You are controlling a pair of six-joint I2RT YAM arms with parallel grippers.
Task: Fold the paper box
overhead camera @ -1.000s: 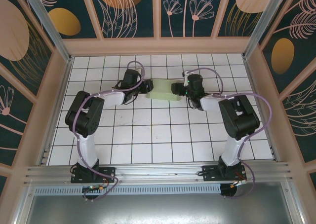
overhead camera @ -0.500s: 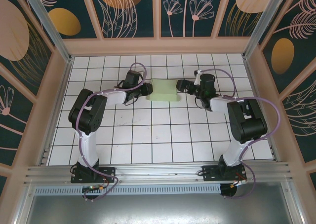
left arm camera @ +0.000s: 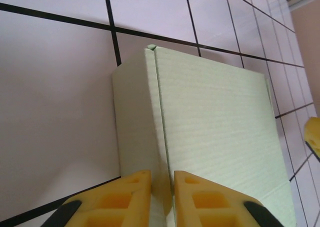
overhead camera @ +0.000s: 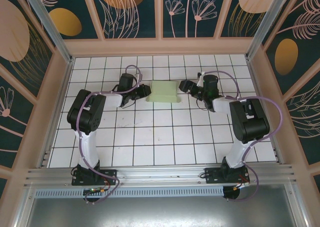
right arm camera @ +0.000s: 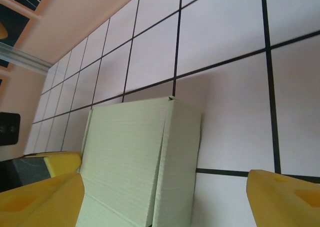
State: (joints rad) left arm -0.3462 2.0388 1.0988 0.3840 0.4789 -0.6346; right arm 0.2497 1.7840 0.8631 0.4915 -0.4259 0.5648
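Left fingers [left arm camera: 135,197] pinch paper box [left arm camera: 215,137] edge; right fingers [right arm camera: 285,197] spread near opposite edge; tiles [overhead camera: 165,137] around.

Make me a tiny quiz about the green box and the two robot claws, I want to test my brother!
1. True or false: the right gripper has its jaws open wide.
2. What colour is the paper box? A red, B pale green, C blue.
3. Fill the gap: the ___ gripper pinches one edge of the box.
Key: 1 true; 2 B; 3 left, since the left gripper has closed on the card.
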